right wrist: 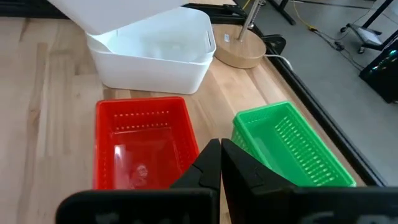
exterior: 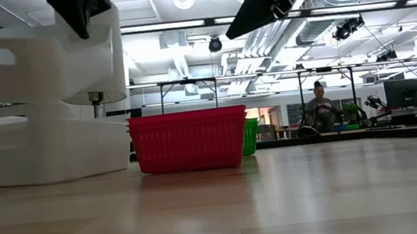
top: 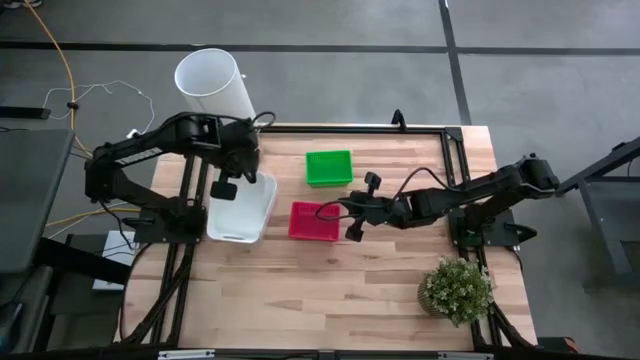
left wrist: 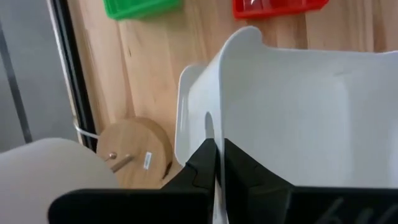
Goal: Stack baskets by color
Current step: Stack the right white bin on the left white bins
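Note:
My left gripper (top: 227, 186) is shut on a white basket (exterior: 37, 65), which hangs tilted over a second white basket (right wrist: 155, 53) standing on the table's left side. A red basket (top: 313, 222) stands at mid-table, with a green basket (top: 329, 167) behind it toward the far edge. My right gripper (right wrist: 221, 152) is shut with nothing in it. It hovers above the table by the red basket's right side, between the red basket (right wrist: 140, 149) and the green basket (right wrist: 289, 149). My left gripper pinches the upper white basket's wall at its rim (left wrist: 216, 127), one finger inside the basket and one outside. The fingers come steeply from above. The basket is tilted over the lower white basket; whether the two touch I cannot tell.
A tall white cylinder (top: 212, 85) on a round wooden base (left wrist: 134, 149) stands at the far left corner, close to the white baskets. A potted plant (top: 455, 290) sits near the right front corner. Bare wood lies along the near edge.

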